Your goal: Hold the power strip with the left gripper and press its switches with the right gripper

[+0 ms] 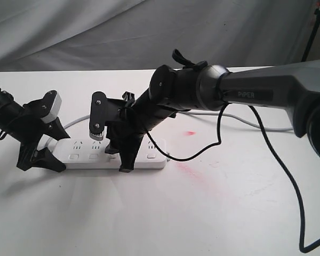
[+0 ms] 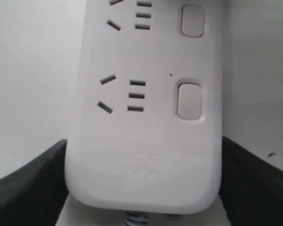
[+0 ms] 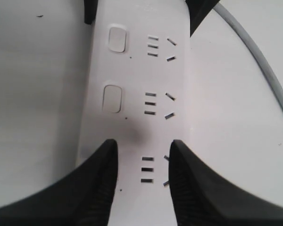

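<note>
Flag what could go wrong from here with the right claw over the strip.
1. The right claw is open, its fingers spread across the power strip. One finger lines up with the row of switches, the other sits over the sockets, so a push may land partly off-button.
2. The left claw grips only one end; pressing further along might pivot or tip the strip.

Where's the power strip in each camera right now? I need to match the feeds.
Exterior: the power strip lies left of centre on the table, under both arms.
Left wrist: it fills the middle, rounded end between the fingers of the left tool.
Right wrist: it runs through the middle, under the right tool.
Shared landmark: the left tool at its cord end.
</note>
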You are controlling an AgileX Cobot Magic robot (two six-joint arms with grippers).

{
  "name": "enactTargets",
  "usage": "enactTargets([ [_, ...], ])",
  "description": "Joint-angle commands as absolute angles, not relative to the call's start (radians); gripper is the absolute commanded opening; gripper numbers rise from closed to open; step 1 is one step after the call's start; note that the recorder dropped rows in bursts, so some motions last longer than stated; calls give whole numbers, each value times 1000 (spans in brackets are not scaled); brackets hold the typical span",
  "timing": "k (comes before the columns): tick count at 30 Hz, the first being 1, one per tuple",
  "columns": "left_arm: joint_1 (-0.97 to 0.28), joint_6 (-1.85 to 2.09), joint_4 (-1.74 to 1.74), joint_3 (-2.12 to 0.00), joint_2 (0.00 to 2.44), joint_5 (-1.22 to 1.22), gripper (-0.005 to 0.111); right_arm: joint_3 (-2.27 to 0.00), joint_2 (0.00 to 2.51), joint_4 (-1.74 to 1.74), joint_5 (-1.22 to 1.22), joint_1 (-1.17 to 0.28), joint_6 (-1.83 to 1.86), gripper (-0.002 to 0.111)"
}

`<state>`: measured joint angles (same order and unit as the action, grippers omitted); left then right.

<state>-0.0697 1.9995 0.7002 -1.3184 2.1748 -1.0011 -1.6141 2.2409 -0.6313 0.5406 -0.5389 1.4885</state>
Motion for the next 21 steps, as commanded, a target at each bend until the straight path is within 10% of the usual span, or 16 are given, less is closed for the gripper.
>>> enactTargets([
  [1, -72, 1992, 699, -1320, 2174, -994, 65, -1607, 2241, -639, 530, -534, 1483, 35],
  [21, -72, 1992, 699, -1320, 2174, -994, 65, -1578, 2241, -642, 512, -534, 1487, 35],
])
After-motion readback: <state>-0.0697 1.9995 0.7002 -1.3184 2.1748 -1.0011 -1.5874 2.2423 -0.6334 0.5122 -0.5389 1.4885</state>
